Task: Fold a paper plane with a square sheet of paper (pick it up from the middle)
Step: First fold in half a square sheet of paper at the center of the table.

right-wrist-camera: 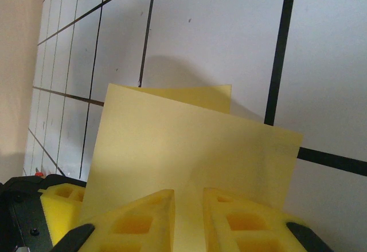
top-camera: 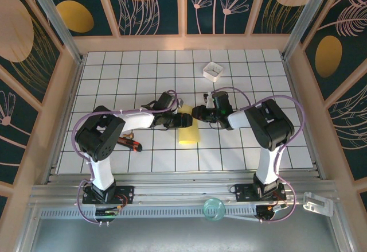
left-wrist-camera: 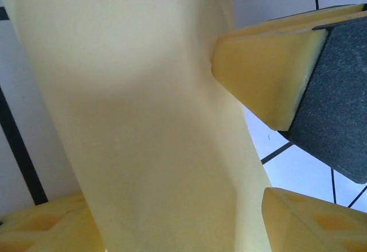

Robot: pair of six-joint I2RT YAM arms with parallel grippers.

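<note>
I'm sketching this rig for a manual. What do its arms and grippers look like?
The left arm and right arm have bulky black joint housings, white tubular links and looping lilac cables. The left gripper and right gripper carry pale yellow moulded plastic jaws with hollow cells.

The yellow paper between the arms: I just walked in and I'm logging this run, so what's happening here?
Both arms meet at the square sheet of paper. It is doubled over, two offset layers showing, not yet a plane. The right gripper is slightly open at the sheet. The left gripper stands open with the sheet running between its fingers. A small white box sits apart, farther back.
</note>
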